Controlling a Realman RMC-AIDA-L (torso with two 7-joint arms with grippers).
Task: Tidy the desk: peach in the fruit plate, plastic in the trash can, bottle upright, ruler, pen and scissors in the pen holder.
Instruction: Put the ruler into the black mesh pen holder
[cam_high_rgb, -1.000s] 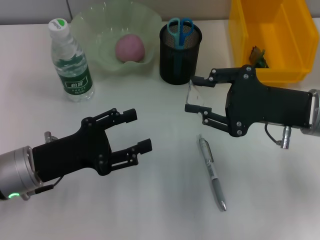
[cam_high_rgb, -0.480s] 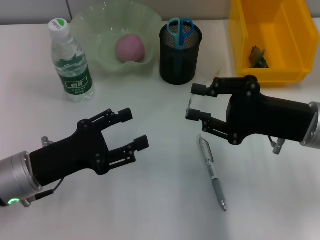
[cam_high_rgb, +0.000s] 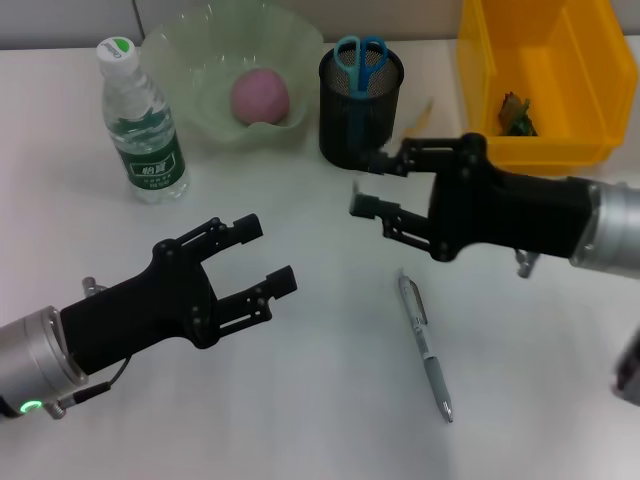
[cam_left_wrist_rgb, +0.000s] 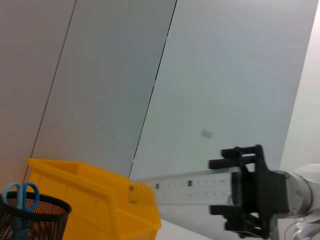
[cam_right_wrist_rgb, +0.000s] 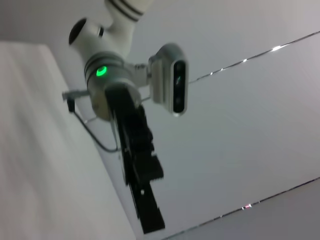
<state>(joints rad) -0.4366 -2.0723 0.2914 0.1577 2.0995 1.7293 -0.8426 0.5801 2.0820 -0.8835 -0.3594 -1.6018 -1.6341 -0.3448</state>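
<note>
My right gripper (cam_high_rgb: 370, 183) is shut on a clear plastic ruler (cam_high_rgb: 418, 108) and holds it in the air just right of the black mesh pen holder (cam_high_rgb: 360, 120). The left wrist view shows that ruler (cam_left_wrist_rgb: 185, 187) lying level in the right gripper (cam_left_wrist_rgb: 244, 192). Blue scissors (cam_high_rgb: 360, 55) stand in the holder. A silver pen (cam_high_rgb: 425, 345) lies on the desk below the right gripper. My left gripper (cam_high_rgb: 267, 252) is open and empty at the front left. A peach (cam_high_rgb: 261, 97) sits in the green fruit plate (cam_high_rgb: 180, 50). The water bottle (cam_high_rgb: 143, 125) stands upright.
A yellow bin (cam_high_rgb: 590, 90) at the back right holds a crumpled piece of plastic (cam_high_rgb: 515, 110). The bin (cam_left_wrist_rgb: 95, 200) and pen holder (cam_left_wrist_rgb: 30, 215) also show in the left wrist view. The right wrist view shows my left arm (cam_right_wrist_rgb: 135, 150).
My right gripper has moved left, closer to the pen holder, carrying the ruler and turning it. The left arm has barely shifted.
</note>
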